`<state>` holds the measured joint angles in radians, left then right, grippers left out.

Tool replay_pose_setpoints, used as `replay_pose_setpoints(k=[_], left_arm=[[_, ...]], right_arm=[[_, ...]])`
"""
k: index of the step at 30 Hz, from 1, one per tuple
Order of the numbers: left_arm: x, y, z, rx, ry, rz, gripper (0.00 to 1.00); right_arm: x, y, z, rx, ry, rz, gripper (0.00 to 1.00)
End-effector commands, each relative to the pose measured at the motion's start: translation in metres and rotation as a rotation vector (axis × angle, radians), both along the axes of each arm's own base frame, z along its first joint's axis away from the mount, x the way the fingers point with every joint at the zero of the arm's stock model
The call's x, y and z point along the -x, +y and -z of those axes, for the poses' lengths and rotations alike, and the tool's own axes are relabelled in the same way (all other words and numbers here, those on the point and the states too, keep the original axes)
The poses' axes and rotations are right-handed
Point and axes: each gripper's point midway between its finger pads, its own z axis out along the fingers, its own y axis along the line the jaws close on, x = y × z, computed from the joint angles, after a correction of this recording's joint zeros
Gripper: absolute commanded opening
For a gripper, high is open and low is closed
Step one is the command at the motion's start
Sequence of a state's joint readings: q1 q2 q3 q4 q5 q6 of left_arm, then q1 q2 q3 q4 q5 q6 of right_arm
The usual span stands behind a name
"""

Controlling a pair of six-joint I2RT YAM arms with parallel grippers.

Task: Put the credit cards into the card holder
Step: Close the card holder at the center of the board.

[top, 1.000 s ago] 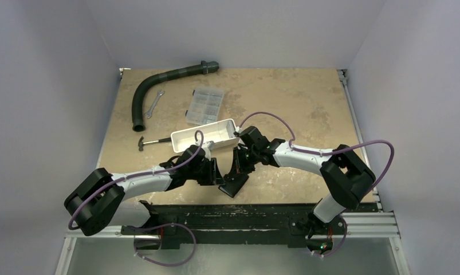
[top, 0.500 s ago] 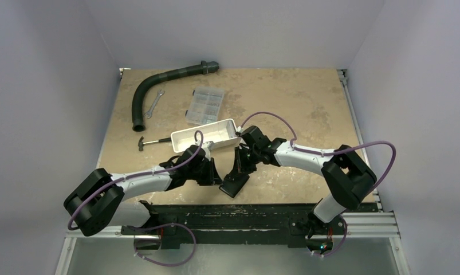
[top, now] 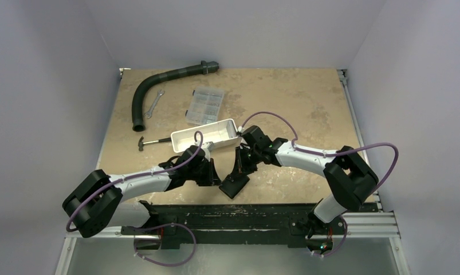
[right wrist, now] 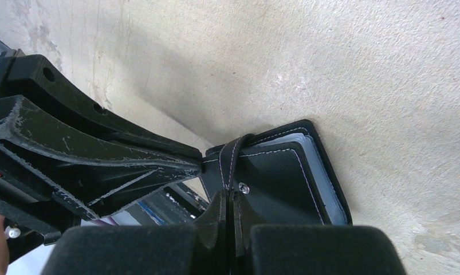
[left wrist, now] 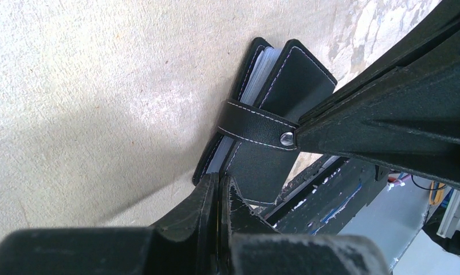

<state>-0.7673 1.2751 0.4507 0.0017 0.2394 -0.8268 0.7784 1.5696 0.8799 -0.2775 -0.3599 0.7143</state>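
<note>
Left gripper (left wrist: 219, 192) just closed up, jaws together on card holder (left wrist: 284, 80) edge. Right gripper (right wrist: 230, 201) closed too, at strap (left wrist: 253, 123). Holder folded; cards likely inside, nearly done.

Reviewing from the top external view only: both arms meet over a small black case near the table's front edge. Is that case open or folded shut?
Observer: Folded, per the left wrist view: the small flat black folding card holder has its stitched black strap lying across the covers.
Operator: Anything inside?
Observer: Pale bluish-grey layers show between the covers; sleeves or cards, I cannot tell.
Operator: And the grippers?
Observer: Both shut: the right gripper meets the strap beside its metal snap stud, the left gripper sits at the holder's near edge.
</note>
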Motion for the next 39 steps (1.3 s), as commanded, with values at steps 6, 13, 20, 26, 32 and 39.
replay_pose_setpoints(k=[6, 13, 20, 26, 32, 39], left_arm=[[0.001, 0.011, 0.007, -0.064, 0.0, -0.007, 0.0], [0.001, 0.01, 0.009, -0.06, 0.004, -0.002, 0.0], [0.002, 0.01, 0.009, -0.061, 0.006, -0.003, 0.0], [0.001, 0.009, 0.006, -0.055, 0.001, -0.006, 0.0], [0.002, 0.011, 0.008, -0.061, 0.005, -0.005, 0.0], [0.002, 0.01, 0.006, -0.056, 0.004, -0.002, 0.0]], right_arm=[[0.007, -0.002, -0.001, -0.024, 0.018, -0.006, 0.0], [0.01, -0.003, 0.004, -0.019, 0.032, -0.01, 0.0], [0.014, -0.006, 0.008, -0.008, 0.049, -0.015, 0.0], [0.017, -0.007, 0.014, -0.001, 0.067, -0.018, 0.0], [0.02, -0.01, 0.022, 0.009, 0.084, -0.014, 0.0], [0.023, -0.016, 0.037, 0.043, 0.103, -0.01, 0.0]])
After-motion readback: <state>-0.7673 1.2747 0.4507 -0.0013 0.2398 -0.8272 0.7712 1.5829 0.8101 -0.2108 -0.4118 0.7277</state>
